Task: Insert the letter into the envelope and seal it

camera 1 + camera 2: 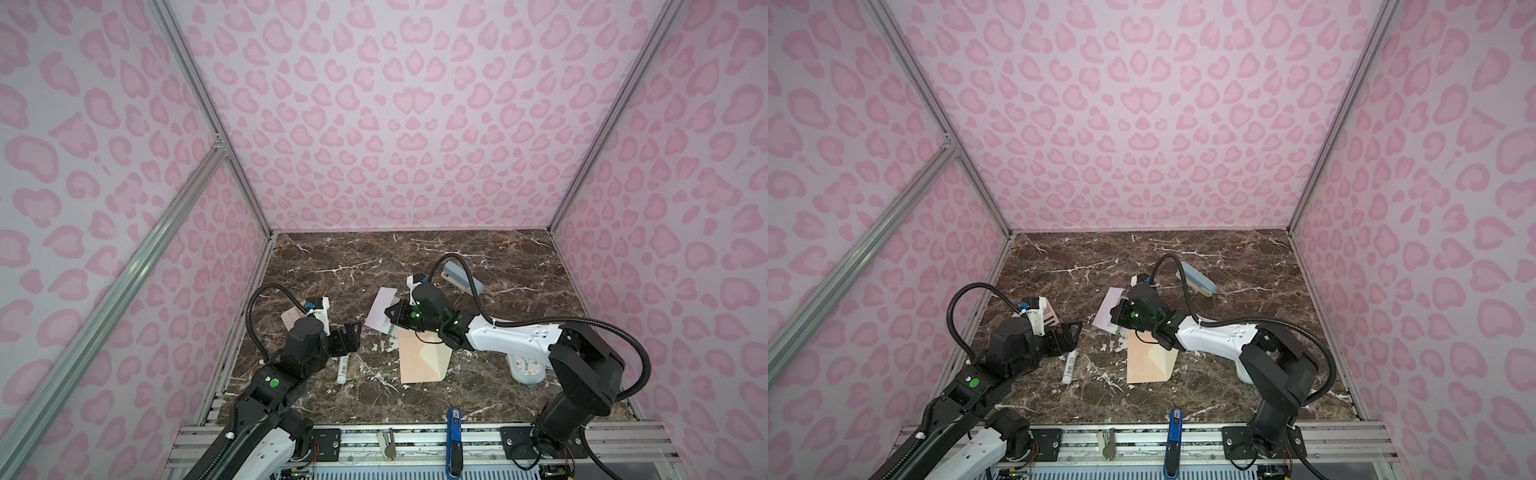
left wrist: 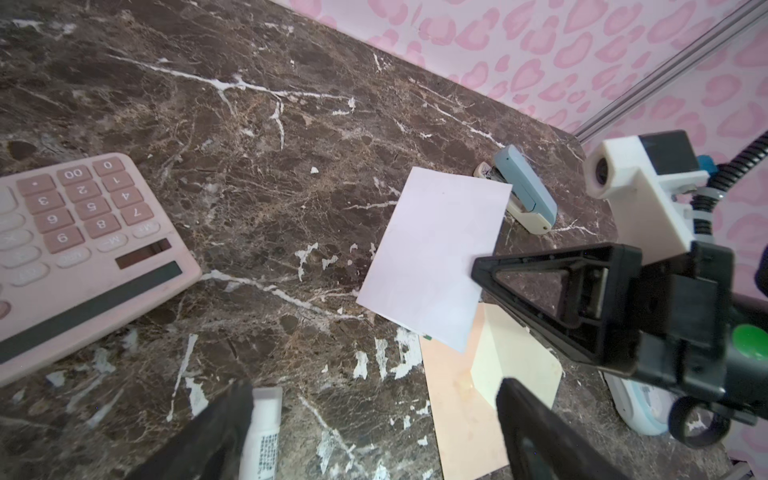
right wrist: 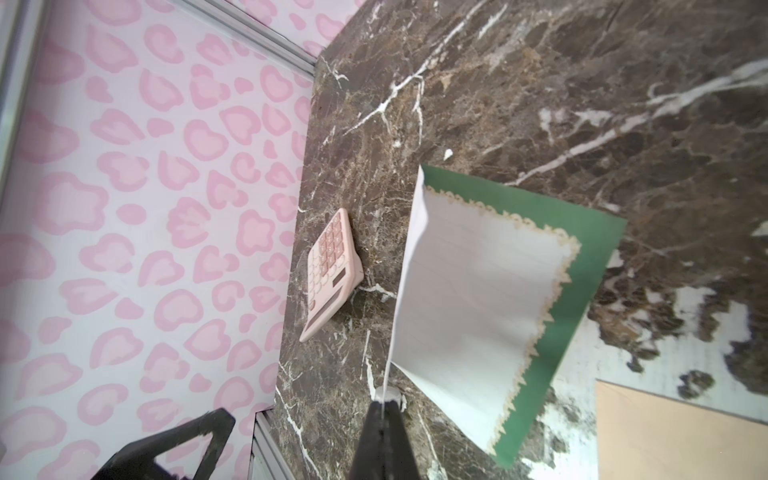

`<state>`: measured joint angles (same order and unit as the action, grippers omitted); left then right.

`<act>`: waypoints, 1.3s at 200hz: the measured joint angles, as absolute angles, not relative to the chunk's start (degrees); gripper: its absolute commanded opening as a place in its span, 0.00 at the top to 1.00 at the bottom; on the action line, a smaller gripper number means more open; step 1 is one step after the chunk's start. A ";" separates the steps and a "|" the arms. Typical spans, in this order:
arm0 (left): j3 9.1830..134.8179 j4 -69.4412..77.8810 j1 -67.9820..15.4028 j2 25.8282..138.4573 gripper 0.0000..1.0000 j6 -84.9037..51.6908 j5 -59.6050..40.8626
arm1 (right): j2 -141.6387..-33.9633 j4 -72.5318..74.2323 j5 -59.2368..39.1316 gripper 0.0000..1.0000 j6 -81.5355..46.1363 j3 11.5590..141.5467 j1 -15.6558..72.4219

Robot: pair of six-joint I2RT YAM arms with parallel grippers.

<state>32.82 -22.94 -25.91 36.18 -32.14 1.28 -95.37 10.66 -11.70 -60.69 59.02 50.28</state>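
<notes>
Right gripper (image 3: 384,409) had the letter (image 3: 478,291): jaws pressed together on one edge, the sheet sticking out from them, tilted and lifted off the table (image 3: 540,83). From the right wrist view its underside showed, green border and all; in both top views the plain white face was up. The letter sat mid-table, just past the far end of the envelope (image 1: 415,365), with one corner overlapping that end in the left wrist view. Whether paper touched paper there, I could not tell.

The envelope lay flat on the table in front of the right gripper, peach side up. Its flap (image 1: 436,357) was open and raised, with the pale cream inside showing on the right.

Over on the left, the left gripper (image 1: 1069,336) hung above the table with its jaws spread wide and nothing between them. It was apart from both letter and envelope, to the left of them. A white tube (image 1: 1070,365) lay on the table right under it.

A pink calculator (image 2: 83,249) rested near the left wall beyond that arm. A blue stapler (image 1: 461,276) lay farther back behind the right gripper. A small clock (image 1: 525,368) lay partly hidden under the right arm.
</notes>
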 measured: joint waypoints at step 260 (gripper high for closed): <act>40.27 21.76 -25.98 70.28 0.27 -40.93 -36.49 | -65.01 -2.79 -20.84 0.99 -51.94 50.24 42.26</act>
